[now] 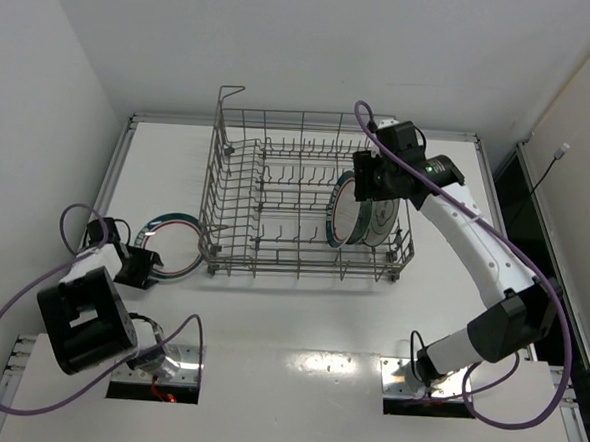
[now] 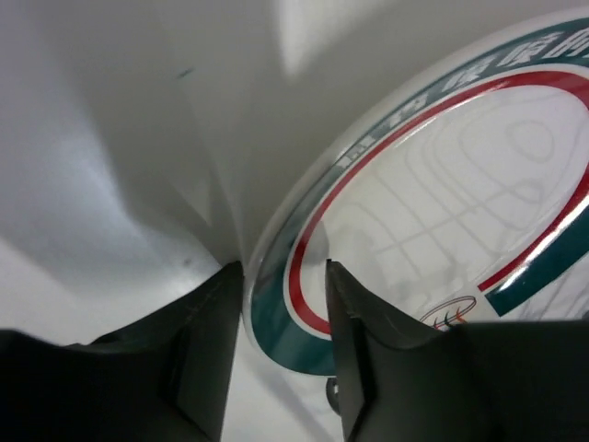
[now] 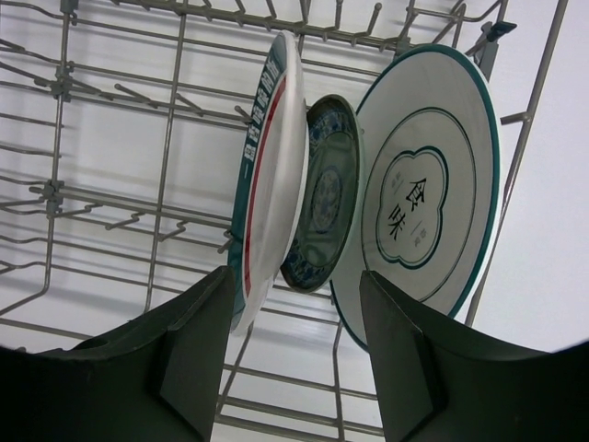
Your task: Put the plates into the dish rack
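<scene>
The dish rack (image 1: 302, 274) stands on the table (image 1: 299, 321), toward its far edge. Three plates stand on edge in the rack's right end, side by side: left plate (image 3: 276, 166), middle plate (image 3: 327, 198), right plate (image 3: 428, 175). A fourth plate (image 1: 178, 242) lies on the table just left of the rack, its rim between the fingers of the left gripper (image 2: 283, 341).

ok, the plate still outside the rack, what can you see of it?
The plate is round, glossy white and looks ceramic. It has a teal lettered band at the rim, a red ring inside that and a small emblem with red lines. It lies flat on the table, close beside the left end of the rack. The left gripper straddles its rim, one finger outside, one over the plate. Whether they touch it cannot be told.
</scene>
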You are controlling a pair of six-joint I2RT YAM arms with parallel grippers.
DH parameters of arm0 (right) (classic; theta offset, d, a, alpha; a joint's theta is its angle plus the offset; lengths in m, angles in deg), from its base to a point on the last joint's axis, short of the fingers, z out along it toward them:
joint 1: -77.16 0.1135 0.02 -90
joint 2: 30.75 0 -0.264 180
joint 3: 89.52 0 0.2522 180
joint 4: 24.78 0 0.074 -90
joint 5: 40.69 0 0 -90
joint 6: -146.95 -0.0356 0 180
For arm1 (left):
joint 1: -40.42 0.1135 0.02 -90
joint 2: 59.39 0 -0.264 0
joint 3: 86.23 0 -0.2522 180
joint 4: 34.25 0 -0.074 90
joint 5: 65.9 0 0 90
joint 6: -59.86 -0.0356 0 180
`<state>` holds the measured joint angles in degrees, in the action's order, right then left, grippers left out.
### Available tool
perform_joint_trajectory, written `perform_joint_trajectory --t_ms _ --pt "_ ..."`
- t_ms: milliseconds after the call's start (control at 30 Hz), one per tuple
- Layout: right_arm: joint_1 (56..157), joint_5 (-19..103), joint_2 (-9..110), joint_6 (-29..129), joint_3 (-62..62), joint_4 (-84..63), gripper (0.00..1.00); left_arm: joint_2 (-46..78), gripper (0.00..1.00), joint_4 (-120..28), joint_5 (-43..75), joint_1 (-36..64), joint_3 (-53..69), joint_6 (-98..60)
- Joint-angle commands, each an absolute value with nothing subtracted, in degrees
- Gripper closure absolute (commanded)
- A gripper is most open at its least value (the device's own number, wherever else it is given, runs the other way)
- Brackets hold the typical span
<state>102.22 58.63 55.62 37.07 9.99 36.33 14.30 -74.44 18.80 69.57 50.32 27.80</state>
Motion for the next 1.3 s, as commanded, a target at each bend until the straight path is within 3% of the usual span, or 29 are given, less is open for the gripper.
perform_joint_trajectory --t_ms 0,367,733,1033,1267 --pt "100.8 57.0 56.0 38.1 9.3 35.7 0.46 21.7 0.64 -65.1 13.3 70.7 50.4 25.0" --pt "99.7 53.2 54.9 37.5 7.6 35.7 0.46 20.0 1.0 -64.4 6.3 72.4 37.1 23.0" --pt "99.7 47.9 53.6 35.8 3.5 32.4 0.46 13.0 1.0 -59.1 -1.4 72.4 26.0 29.5" --pt "99.7 37.1 51.4 36.4 3.5 27.7 0.56 8.6 1.0 -48.5 -11.1 71.8 18.6 35.3" --pt "94.4 18.7 45.7 28.0 -2.8 7.9 0.38 8.6 1.0 -33.7 -26.2 67.9 15.2 38.9"
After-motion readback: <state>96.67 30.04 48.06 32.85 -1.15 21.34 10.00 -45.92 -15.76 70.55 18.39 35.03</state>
